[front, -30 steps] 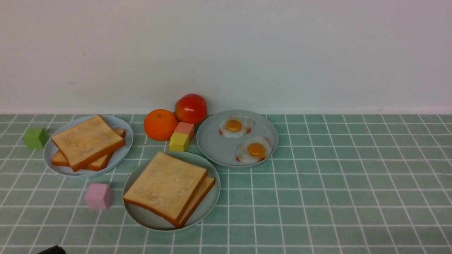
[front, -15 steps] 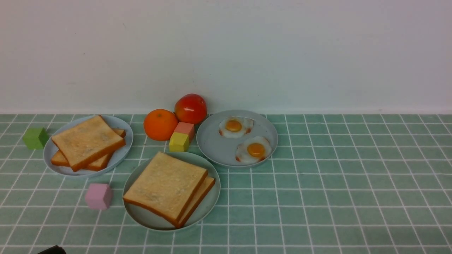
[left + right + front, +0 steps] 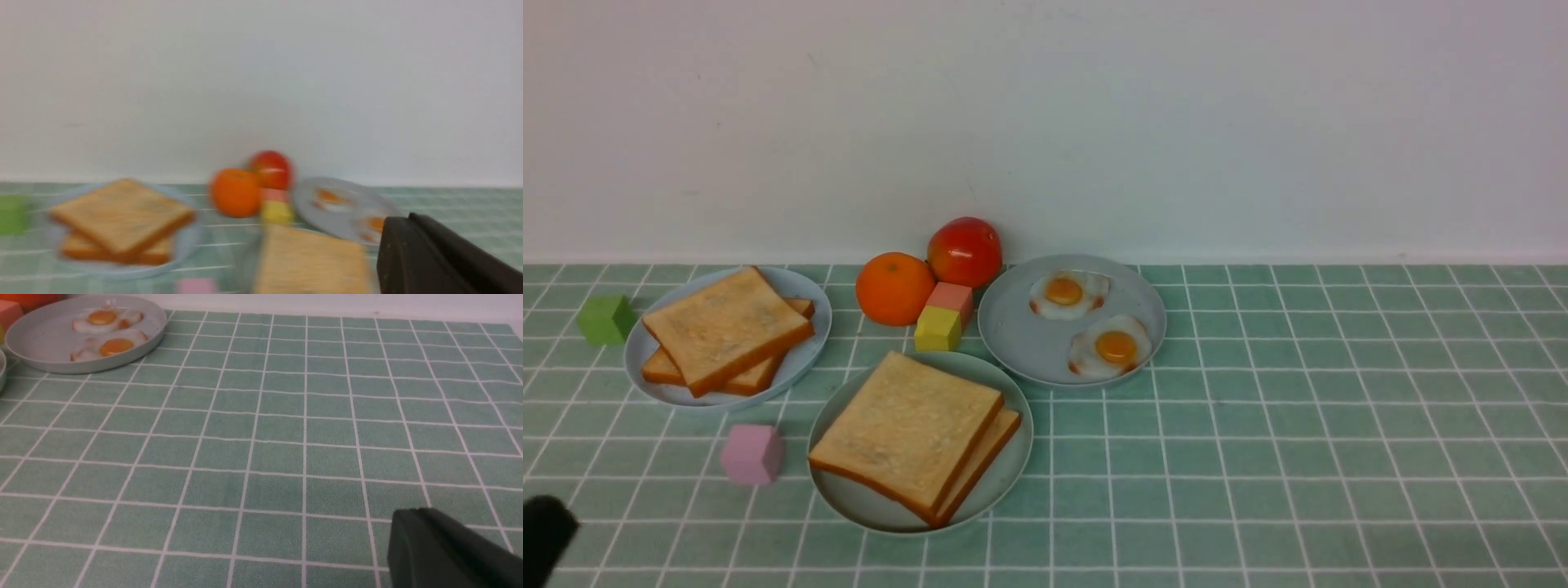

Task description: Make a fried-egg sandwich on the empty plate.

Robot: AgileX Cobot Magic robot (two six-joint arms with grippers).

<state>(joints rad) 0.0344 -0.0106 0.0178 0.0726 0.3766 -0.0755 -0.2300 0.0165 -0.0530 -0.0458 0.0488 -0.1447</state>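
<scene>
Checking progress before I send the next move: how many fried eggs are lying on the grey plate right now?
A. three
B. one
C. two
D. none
C. The front view shows two fried eggs, one farther back and one nearer, side by side on the grey plate; the right wrist view shows the same pair.

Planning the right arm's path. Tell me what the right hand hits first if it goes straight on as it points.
Nothing close: bare tiled tablecloth lies ahead. The plate with fried eggs sits off to one side; whether the tablecloth or the wall is first can't be told, as depth is unclear.
</scene>
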